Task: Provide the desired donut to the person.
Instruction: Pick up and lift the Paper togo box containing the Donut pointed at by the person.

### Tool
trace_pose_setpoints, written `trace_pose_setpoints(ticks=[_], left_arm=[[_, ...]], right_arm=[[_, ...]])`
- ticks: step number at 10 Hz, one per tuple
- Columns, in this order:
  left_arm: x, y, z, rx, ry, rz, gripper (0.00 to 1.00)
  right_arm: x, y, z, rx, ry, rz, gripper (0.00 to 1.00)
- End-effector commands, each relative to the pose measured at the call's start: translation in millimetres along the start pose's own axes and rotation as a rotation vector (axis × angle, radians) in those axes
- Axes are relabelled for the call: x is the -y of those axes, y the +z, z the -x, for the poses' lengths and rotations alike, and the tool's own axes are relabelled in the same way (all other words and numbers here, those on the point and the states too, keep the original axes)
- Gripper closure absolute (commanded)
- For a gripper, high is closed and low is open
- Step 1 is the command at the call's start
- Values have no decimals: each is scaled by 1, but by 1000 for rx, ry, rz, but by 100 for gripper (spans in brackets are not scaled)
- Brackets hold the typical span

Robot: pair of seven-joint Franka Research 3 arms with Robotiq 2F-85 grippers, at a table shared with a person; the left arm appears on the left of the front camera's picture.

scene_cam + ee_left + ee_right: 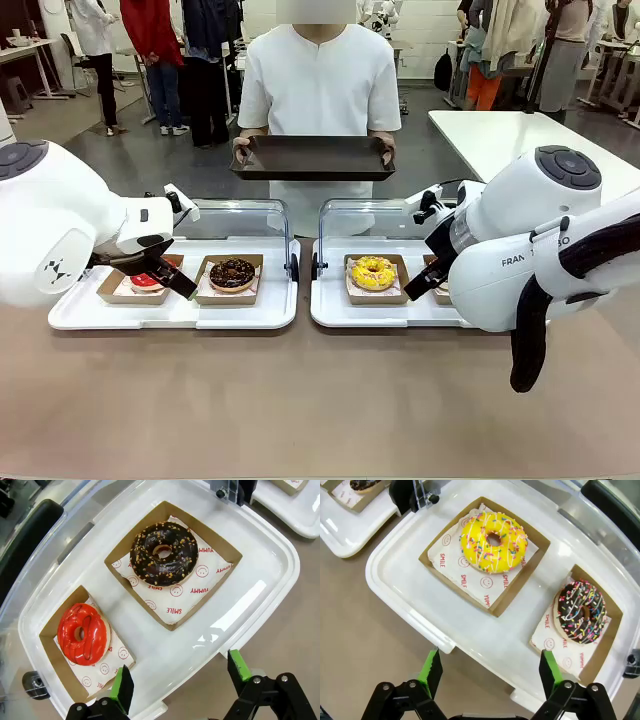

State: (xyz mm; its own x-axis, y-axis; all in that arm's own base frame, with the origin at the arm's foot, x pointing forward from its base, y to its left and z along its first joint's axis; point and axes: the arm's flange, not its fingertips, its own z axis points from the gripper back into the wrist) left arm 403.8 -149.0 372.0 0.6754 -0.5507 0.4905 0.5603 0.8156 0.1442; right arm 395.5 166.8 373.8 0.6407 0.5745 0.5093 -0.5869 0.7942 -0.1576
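Note:
Four donuts lie in cardboard boxes on two white trays. The left tray [170, 312] carries a red-glazed donut [82, 633] and a chocolate donut with nut crumbs [163, 554]. My left gripper [181, 677] hangs open above that tray's near edge, holding nothing. On the right tray [410, 580] are a yellow sprinkled donut [493, 542] and a chocolate donut with coloured sprinkles [581, 611]. My right gripper [490, 671] hovers open over its near rim. The person [318, 85] stands at the far side, holding a dark serving tray [312, 158] in both hands.
Clear lids [232, 215] stand hinged open behind both trays. The bare brown tabletop [300, 400] stretches in front of the trays. A white table [520, 135] stands at the back right, and bystanders are farther off.

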Motion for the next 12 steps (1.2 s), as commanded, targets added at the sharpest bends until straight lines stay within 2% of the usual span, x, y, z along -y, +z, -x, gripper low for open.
trace_pose_setpoints(ticks=[1,12], left_arm=[[0,0,0,0,0,0,0],[0,0,0,0,0,0,0]], right_arm=[[0,0,0,0,0,0,0],[0,0,0,0,0,0,0]])
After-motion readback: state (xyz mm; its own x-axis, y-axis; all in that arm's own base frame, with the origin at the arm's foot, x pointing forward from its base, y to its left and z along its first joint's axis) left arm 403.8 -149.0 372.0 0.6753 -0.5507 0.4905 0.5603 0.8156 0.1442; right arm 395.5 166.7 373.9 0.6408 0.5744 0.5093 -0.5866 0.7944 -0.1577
